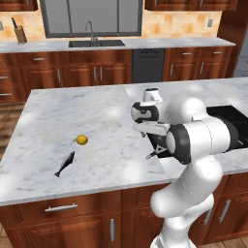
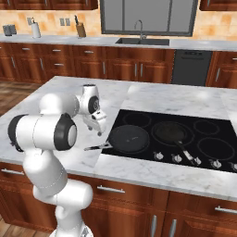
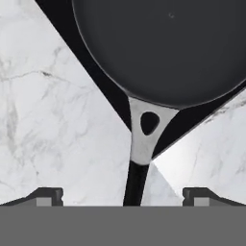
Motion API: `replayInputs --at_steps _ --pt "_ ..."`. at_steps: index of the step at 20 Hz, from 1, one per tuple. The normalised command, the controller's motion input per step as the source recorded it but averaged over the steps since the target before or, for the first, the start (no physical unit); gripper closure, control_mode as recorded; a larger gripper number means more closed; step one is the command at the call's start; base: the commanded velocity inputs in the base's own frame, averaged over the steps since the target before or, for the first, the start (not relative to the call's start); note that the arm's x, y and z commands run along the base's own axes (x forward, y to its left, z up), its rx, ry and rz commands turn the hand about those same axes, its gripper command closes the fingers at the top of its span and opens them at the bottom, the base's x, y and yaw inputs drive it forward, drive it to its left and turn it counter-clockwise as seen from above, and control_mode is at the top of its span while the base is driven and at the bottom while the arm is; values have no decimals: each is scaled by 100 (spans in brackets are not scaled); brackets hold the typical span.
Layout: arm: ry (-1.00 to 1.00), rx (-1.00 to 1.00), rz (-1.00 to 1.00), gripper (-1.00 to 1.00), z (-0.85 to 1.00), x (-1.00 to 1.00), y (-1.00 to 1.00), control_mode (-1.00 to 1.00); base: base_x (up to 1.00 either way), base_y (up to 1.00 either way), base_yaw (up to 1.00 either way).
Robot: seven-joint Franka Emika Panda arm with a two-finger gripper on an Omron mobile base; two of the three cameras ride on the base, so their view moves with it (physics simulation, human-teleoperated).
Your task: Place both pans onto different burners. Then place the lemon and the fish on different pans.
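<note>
The gripper [image 3: 123,196] hangs with its jaws spread wide and nothing between them, poised directly above the handle of the near pan [image 2: 128,138]. From the hand view the two fingertips [image 3: 47,194] stand far apart on either side of that handle, not touching it; the handle's pale grey neck with its teardrop hole runs up to the pan's dark round body.

That near pan sits on the front left burner of the cooktop [image 2: 217,124], at the cooktop's left corner, and its handle reaches out past the glass edge over the marble worktop [image 1: 58,116]. The second pan [image 2: 170,133] rests on the middle burner, just to the right of the first, with its handle pointing toward the row of silver knobs [image 2: 176,158] along the cooktop's front edge. The two pans are near each other but apart.

The lemon [image 1: 82,140] lies on the bare marble well to the left of the cooktop, toward the worktop's front left part. The fish [image 1: 65,163] lies just beside it, a little nearer the front edge, set slantwise with its tail toward the front left corner. Neither touches a pan.

Behind, along the back counter, a sink [image 1: 96,43] sits under the window.
</note>
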Motion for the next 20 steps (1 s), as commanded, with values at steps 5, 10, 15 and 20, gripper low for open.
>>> replayInputs --at_steps 5,10,15,20 --pt "-3 2 25 -100 10 13 47 -100 0 0 0" --pt "-8 5 26 -100 8 17 39 -100 0 0 0" --pt "-10 8 27 -100 4 26 35 -100 0 0 0" --pt "-5 8 28 -100 0 40 37 -100 0 0 0"
